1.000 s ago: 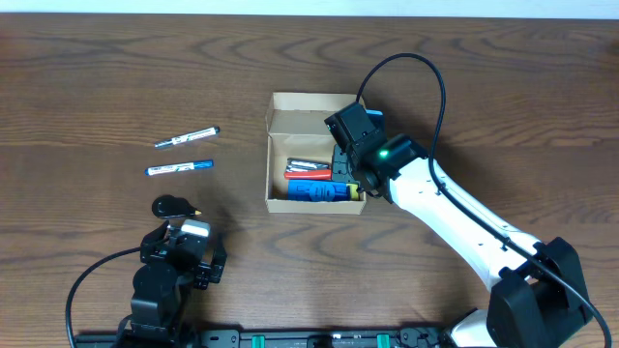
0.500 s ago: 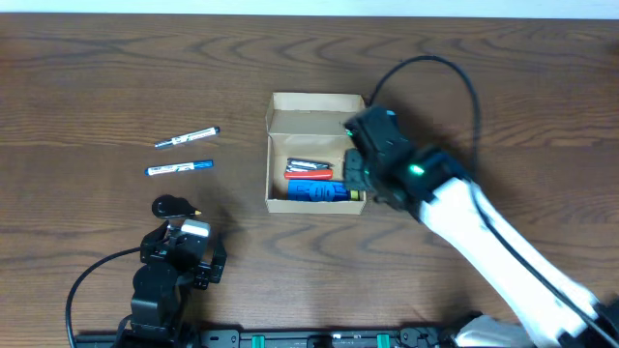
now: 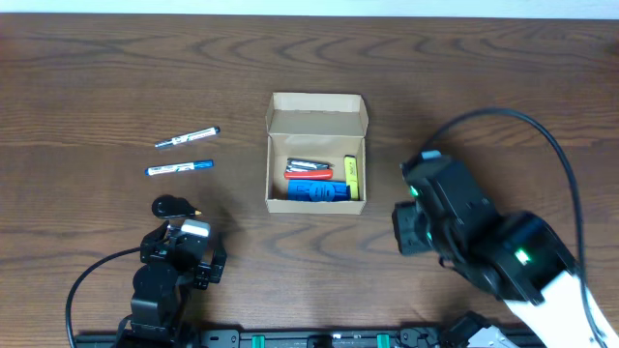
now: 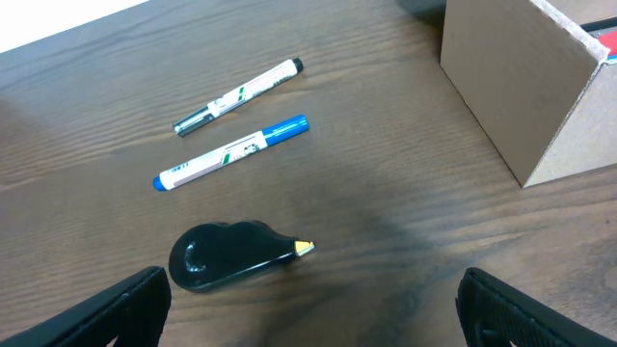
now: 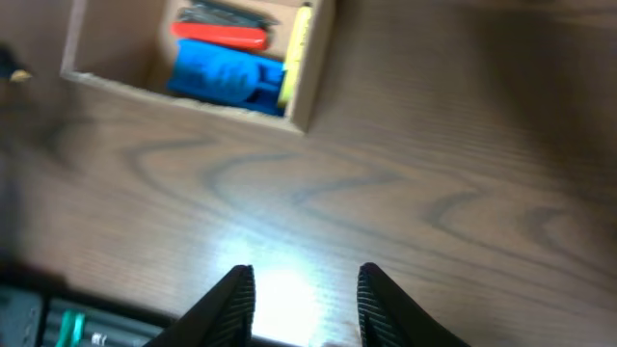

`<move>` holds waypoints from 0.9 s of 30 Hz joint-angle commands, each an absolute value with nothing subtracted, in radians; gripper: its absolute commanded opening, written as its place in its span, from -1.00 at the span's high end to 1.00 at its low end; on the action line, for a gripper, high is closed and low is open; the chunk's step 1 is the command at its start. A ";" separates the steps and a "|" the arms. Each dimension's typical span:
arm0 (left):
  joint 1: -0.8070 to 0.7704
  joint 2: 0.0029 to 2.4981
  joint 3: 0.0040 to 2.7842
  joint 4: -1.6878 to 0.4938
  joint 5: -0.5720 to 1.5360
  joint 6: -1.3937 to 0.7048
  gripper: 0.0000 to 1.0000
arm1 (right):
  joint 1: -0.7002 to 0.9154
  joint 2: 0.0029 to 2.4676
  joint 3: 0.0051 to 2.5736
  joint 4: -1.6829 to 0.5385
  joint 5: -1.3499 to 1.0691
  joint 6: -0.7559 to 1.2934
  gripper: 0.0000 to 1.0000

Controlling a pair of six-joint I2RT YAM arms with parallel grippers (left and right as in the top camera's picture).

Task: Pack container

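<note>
The tan cardboard container (image 3: 315, 206) stands mid-table with its flap lid (image 3: 317, 118) raised at the back. Inside lie a red item (image 3: 308, 175), a blue item (image 3: 317, 191) and a yellow highlighter (image 3: 352, 177). In the right wrist view the container (image 5: 183, 99) is at the top left, well away from my right gripper (image 5: 307, 280), whose jaws stand partly apart over bare wood with nothing between them. My left gripper (image 4: 313, 289) is wide open and empty, just short of a black tape dispenser (image 4: 227, 255).
Two markers (image 3: 187, 137) (image 3: 179, 168) lie left of the container, with the black dispenser (image 3: 174, 206) nearer the front. The right arm (image 3: 474, 242) hovers at the front right. The left arm (image 3: 179, 266) sits at the front left edge.
The right arm has pulled back from the container's right side to the front right. The yellow highlighter now shows lying in the container. The left arm has not moved.
</note>
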State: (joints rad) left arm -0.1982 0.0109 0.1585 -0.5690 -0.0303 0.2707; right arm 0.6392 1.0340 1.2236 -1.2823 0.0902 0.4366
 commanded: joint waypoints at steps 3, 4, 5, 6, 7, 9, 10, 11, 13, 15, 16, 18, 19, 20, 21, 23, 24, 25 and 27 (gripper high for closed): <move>-0.202 0.006 0.150 -0.571 -0.096 0.293 -0.91 | 0.672 0.938 1.230 -1.316 0.050 0.391 -0.20; -0.202 0.006 0.150 -0.571 -0.096 0.292 -0.91 | 0.672 0.927 1.230 -1.323 0.047 0.391 -0.39; -0.202 0.006 0.150 -0.571 -0.092 0.292 -0.91 | 0.672 0.918 1.230 -1.332 0.046 0.392 -0.99; -0.202 0.006 0.150 -0.571 -0.088 0.292 -0.91 | 0.672 0.911 1.230 -1.344 0.043 0.392 -0.99; -0.202 0.006 0.150 -0.571 -0.086 0.292 -0.91 | 0.672 0.907 1.230 -1.354 0.044 0.392 -0.99; -0.202 0.006 0.150 -0.571 -0.085 0.292 -0.91 | 0.672 0.907 1.230 -1.380 0.044 0.392 -0.98; -0.202 0.006 0.150 -0.571 -0.085 0.292 -0.91 | 0.672 0.908 1.230 -1.393 0.044 0.391 -0.99; -0.202 0.006 0.150 -0.571 -0.085 0.292 -0.91 | 0.672 0.909 1.230 -1.401 0.044 0.391 -0.98; -0.202 0.006 0.150 -0.571 -0.085 0.292 -0.91 | 0.672 0.909 1.230 -1.404 0.044 0.391 -0.99; -0.202 0.006 0.150 -0.571 -0.078 0.291 -0.91 | 0.672 0.909 1.230 -1.404 0.044 0.391 -0.99; -0.202 0.006 0.150 -0.571 -0.053 0.279 -0.91 | 0.672 0.909 1.230 -1.404 0.044 0.391 -0.98; -0.202 0.006 0.150 -0.572 -0.003 0.232 -0.91 | 0.672 0.909 1.230 -1.404 0.044 0.391 -0.98; -0.202 0.006 0.150 -0.570 0.021 0.196 -0.91 | 0.672 0.909 1.230 -1.404 0.044 0.391 -0.98; -0.202 0.006 0.150 -0.568 0.044 0.156 -0.91 | 0.672 0.909 1.230 -1.404 0.044 0.391 -0.98; -0.202 0.006 0.150 -0.567 0.076 0.103 -0.91 | 0.672 0.909 1.230 -1.404 0.044 0.391 -0.99; -0.202 0.006 0.151 -0.566 0.162 0.004 -0.91 | 0.672 0.909 1.230 -1.404 0.044 0.391 -0.98; -0.202 0.006 0.153 -0.561 0.209 -0.041 -0.91 | 0.672 0.909 1.230 -1.404 0.044 0.391 -0.99; -0.202 0.006 0.158 -0.554 0.244 -0.073 -0.91 | 0.672 0.909 1.230 -1.404 0.044 0.391 -0.98; -0.202 0.007 0.183 -0.556 0.275 -0.128 -0.91 | 0.672 0.909 1.230 -1.404 0.044 0.391 -0.99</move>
State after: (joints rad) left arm -0.1982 0.0109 0.1593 -0.5594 0.1463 0.0345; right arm 0.6628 0.9096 1.2236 -1.4017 0.0475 0.4046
